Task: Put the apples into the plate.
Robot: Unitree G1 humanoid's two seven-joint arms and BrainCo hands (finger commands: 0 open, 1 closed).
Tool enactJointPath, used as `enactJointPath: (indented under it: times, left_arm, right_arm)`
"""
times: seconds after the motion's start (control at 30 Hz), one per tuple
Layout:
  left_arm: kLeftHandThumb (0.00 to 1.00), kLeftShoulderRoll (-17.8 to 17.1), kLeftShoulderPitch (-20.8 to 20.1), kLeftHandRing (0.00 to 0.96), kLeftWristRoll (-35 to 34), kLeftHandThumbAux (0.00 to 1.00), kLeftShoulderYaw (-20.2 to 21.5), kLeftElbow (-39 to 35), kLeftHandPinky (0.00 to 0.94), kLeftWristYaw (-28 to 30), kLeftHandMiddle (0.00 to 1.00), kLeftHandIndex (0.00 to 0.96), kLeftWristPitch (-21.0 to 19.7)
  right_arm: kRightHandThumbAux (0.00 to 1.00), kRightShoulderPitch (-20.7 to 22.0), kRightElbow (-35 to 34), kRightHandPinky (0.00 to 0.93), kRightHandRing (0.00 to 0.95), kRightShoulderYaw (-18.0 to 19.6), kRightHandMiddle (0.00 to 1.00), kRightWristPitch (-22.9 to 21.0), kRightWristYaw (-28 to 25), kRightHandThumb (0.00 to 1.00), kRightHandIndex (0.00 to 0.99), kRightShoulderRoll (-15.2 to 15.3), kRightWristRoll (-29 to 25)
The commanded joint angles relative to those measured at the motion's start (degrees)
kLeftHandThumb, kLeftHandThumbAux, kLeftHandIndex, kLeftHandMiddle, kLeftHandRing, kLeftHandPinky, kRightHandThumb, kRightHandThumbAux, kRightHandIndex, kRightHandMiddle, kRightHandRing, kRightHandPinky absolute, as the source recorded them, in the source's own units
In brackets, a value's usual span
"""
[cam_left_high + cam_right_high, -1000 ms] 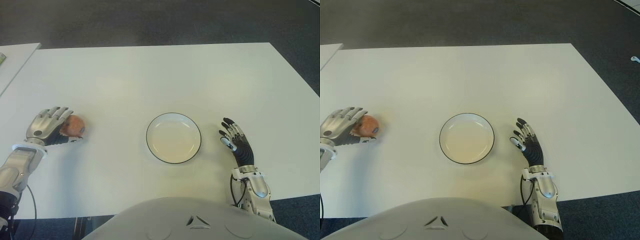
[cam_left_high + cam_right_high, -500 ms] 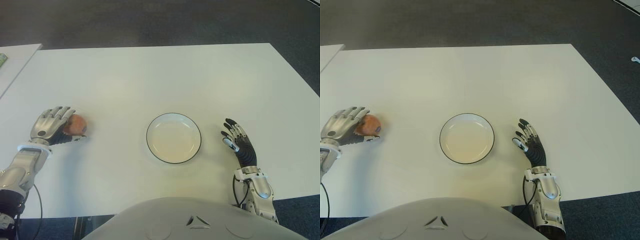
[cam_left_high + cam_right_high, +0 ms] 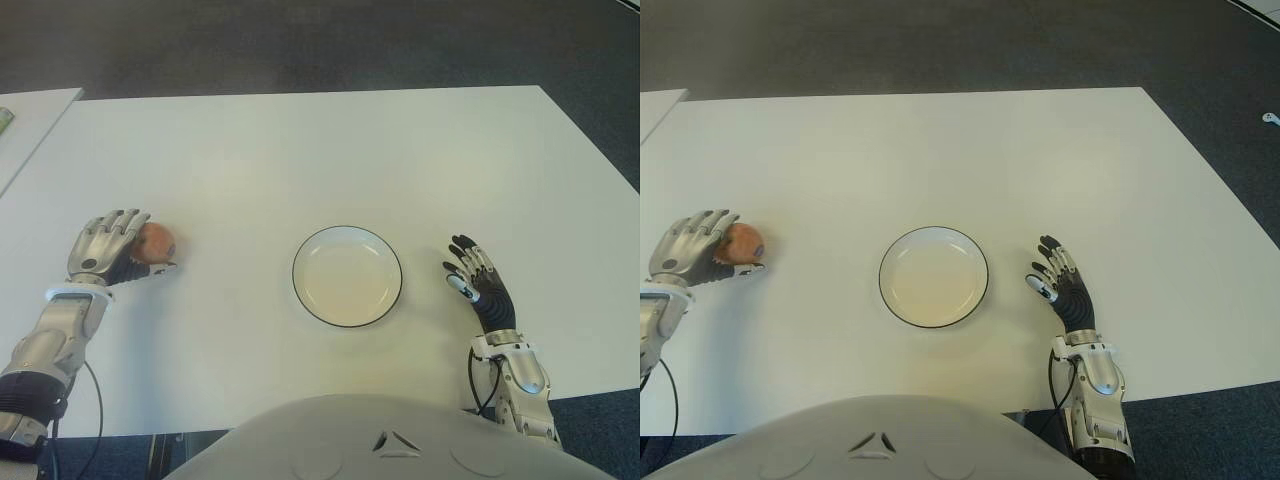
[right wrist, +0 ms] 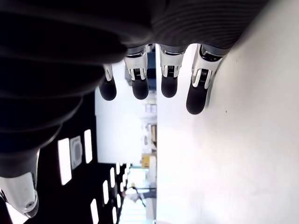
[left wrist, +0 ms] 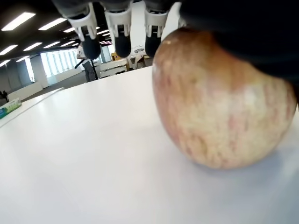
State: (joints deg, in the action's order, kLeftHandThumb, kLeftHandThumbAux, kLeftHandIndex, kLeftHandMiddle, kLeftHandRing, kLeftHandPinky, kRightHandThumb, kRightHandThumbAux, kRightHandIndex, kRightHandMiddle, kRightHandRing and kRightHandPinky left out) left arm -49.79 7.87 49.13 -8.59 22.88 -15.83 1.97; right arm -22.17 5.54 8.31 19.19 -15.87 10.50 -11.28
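Cupping a single apple (image 3: 155, 243) with my left hand (image 3: 108, 249), I have it at the left side of the white bench (image 3: 300, 150), well apart from the plate (image 3: 347, 276). The apple is reddish yellow with faint streaks, and in my left wrist view it sits on the bench surface with its underside touching the white top. My palm is against one side of it and my fingers (image 5: 121, 28) run along its left side, their dark tips reaching past it and not pressed onto the skin where I can see them. In the eye views my thumb lies low along the near side of the apple. So my left hand is wrapped loosely around the apple, which is not lifted.

The plate is round and white with a thin dark rim, and it sits near the middle of the bench, straight in front of my body. Nothing lies in it.

My right hand (image 3: 478, 283) shows just to the right of the plate, near it but not touching. Its fingers are extended and slightly spread, pointing away from me, and they hold nothing. In my right wrist view the fingertips (image 4: 195, 98) hang close beside the white bench top.

A second white surface (image 3: 30, 120) shows at the far left edge, apart from my bench.
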Motion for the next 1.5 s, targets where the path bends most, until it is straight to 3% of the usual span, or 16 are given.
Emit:
enactJointPath:
  times: [0.03, 0.13, 0.23, 0.27, 0.33, 0.47, 0.53, 0.7, 1.5]
  left_arm:
    - [0.266, 3.56, 1.95, 0.056, -1.35, 0.36, -3.41, 3.54, 0.116, 2.48, 0.077, 0.098, 0.65]
    - [0.285, 4.51, 0.69, 0.199, -2.25, 0.388, -3.9, 7.78, 0.242, 0.38, 0.218, 0.177, 2.06]
    - [0.383, 5.15, -1.5, 0.407, -2.26, 0.46, -4.98, 13.38, 0.4, -2.1, 0.42, 0.34, 3.75]
    - [0.395, 5.76, -3.76, 0.424, -1.68, 0.469, -5.92, 17.13, 0.413, -2.95, 0.437, 0.354, 4.19]
    - [0.575, 6.03, -5.6, 0.509, -0.52, 0.602, -7.26, 19.84, 0.493, -3.65, 0.518, 0.401, 3.74]
    - [0.672, 5.32, -5.72, 0.583, 0.89, 0.671, -9.17, 19.22, 0.536, -3.91, 0.593, 0.426, 1.96]
    - [0.698, 5.18, -6.55, 0.639, 2.0, 0.687, -10.71, 19.89, 0.628, -3.97, 0.648, 0.434, 0.85]
    - [0.721, 5.01, -7.33, 0.703, 2.01, 0.696, -12.53, 20.54, 0.725, -4.1, 0.717, 0.441, -0.28]
    - [0.745, 4.45, -5.64, 0.814, -4.4, 0.697, -12.0, 16.59, 0.815, -2.0, 0.804, 0.443, -0.37]
  right_arm:
    - [0.616, -1.06, 3.25, 0.013, 0.0, 0.37, 0.019, -2.96, -0.25, 0.145, 0.066, -0.14, -0.27]
    - [0.62, -0.67, 3.48, 0.02, 0.0, 0.6, 0.025, -3.06, -0.47, 0.151, 0.072, -0.12, -0.63]
    - [0.622, -0.48, 3.52, 0.029, 0.0, 0.73, 0.033, -3.14, -0.69, 0.159, 0.081, -0.15, -0.83]
    - [0.622, -0.47, 3.49, 0.03, 0.0, 0.76, 0.033, -3.12, -0.72, 0.16, 0.081, -0.2, -0.89]
    - [0.623, -0.31, 3.58, 0.027, 0.0, 0.84, 0.034, -3.04, -0.76, 0.164, 0.083, -0.3, -1.08]
    - [0.622, -0.07, 3.8, 0.025, 0.0, 0.93, 0.036, -2.72, -0.85, 0.168, 0.083, -0.38, -1.27]
    - [0.621, 0.16, 3.97, 0.025, 0.0, 0.95, 0.032, -2.48, -0.91, 0.163, 0.078, -0.34, -1.22]
    - [0.615, 0.21, 3.68, 0.04, 0.006, 0.95, 0.039, -2.56, -0.74, 0.162, 0.078, -0.19, -0.72]
    - [0.596, 0.66, 3.38, 0.029, 0.011, 1.19, 0.048, -3.64, -1.33, 0.191, 0.089, -0.68, -2.0]
